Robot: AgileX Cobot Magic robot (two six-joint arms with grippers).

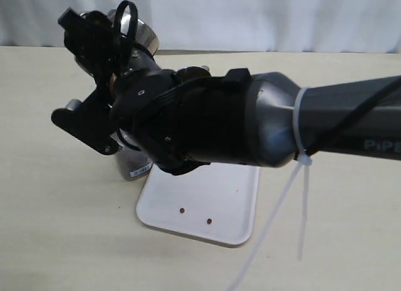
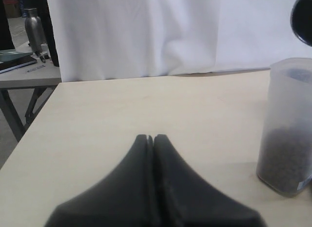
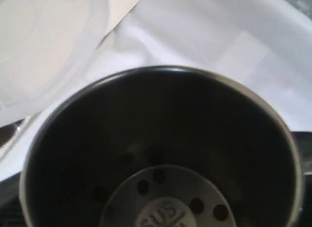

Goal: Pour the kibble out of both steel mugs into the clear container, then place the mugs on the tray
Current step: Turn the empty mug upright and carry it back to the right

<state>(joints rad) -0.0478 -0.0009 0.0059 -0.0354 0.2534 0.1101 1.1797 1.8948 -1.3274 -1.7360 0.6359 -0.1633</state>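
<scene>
The right fingers (image 1: 94,69) grip a steel mug (image 3: 161,114) on both sides and hold it raised over the container (image 2: 287,124). No kibble lies on the mug's bottom. The container stands on the worktop (image 2: 161,105) just beside the left edge of the tray (image 1: 219,191), and its lower part is filled with kibble. Two stray pellets (image 1: 182,211) lie on the tray. The left fingers (image 2: 153,141) are pressed together, hold nothing, and sit well above bare worktop near the container.
</scene>
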